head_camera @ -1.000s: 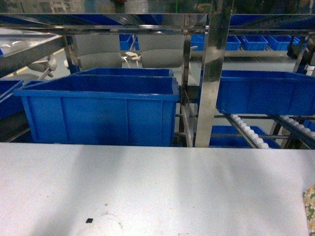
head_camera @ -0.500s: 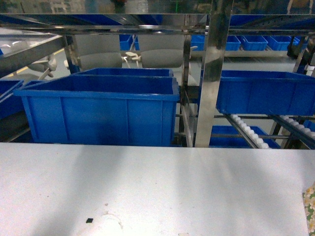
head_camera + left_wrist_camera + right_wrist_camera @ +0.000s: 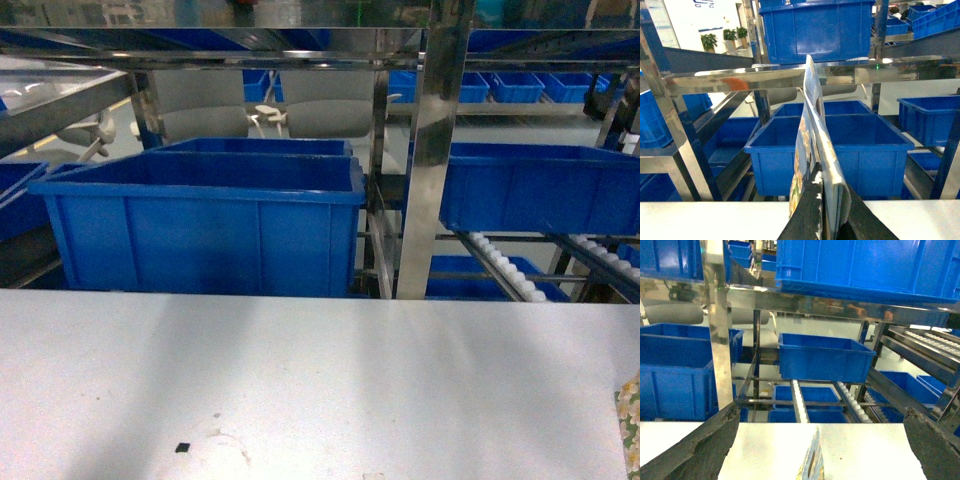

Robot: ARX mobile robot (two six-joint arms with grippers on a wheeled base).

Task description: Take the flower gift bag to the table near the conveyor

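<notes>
Left gripper (image 3: pixel 827 220): dark jaws clamped on the flower gift bag (image 3: pixel 812 150), a flat, glossy, floral-printed paper bag held upright, edge-on.
Right gripper (image 3: pixel 820 450): rough dark fingers (image 3: pixel 695 452) spread wide, holding nothing.
Bag in head view: only a sliver, apparently at the table's right edge (image 3: pixel 630 425).
Table (image 3: pixel 320 380): matte, pale grey.
Conveyor (image 3: pixel 799 402): steel rails, white rollers.
Bins (image 3: pixel 205 225): blue plastic.

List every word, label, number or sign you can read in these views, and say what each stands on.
No text can be read.
Blue mark on the white wall, top edge of the left wrist view: cut off and blurred, unreadable.
Gift bag in the left end effector: flower print only, no lettering shows.
Blue bins and table: no labels visible.
</notes>
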